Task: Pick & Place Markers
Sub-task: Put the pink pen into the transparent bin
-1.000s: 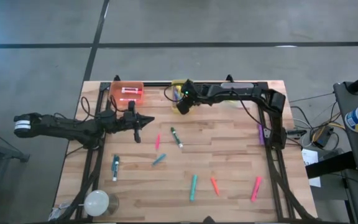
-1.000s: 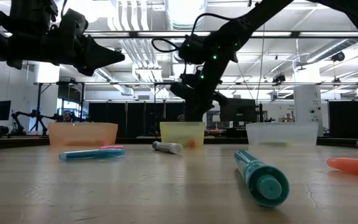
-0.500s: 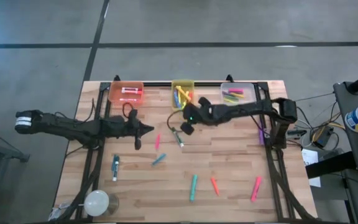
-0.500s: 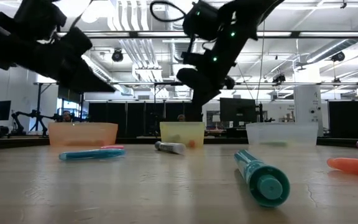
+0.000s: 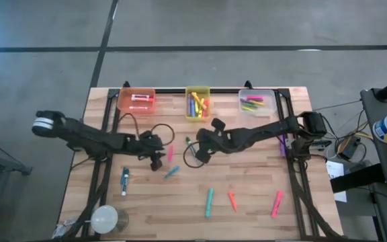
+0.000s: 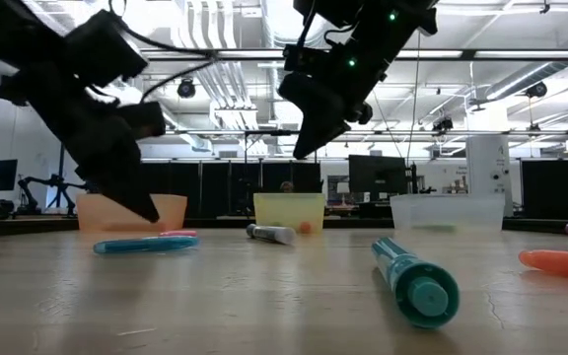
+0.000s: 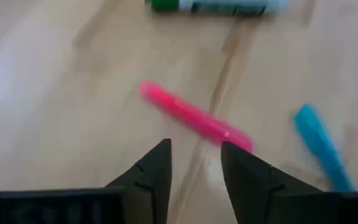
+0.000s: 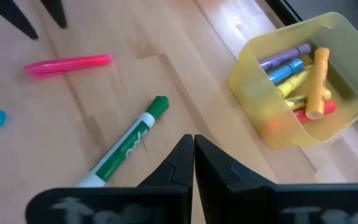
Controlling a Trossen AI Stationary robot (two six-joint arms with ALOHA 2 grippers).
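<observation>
Left gripper (image 7: pixel 194 163), fingers spread, hovers just short of the pink marker (image 7: pixel 194 118). Marker lies crosswise to it. Right gripper (image 8: pixel 193 155), pressed shut, is farther off.

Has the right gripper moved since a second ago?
Yes. In the high view the right gripper has swung away from the yellow bin toward the table's middle, now beside the green marker, fingers shut.

Bright, even light from overhead

Ceiling lights (image 6: pixel 215 20) glare above the table (image 6: pixel 264 296), silhouetting both arms; the pink marker (image 7: pixel 194 118) is smeared by blur.
</observation>
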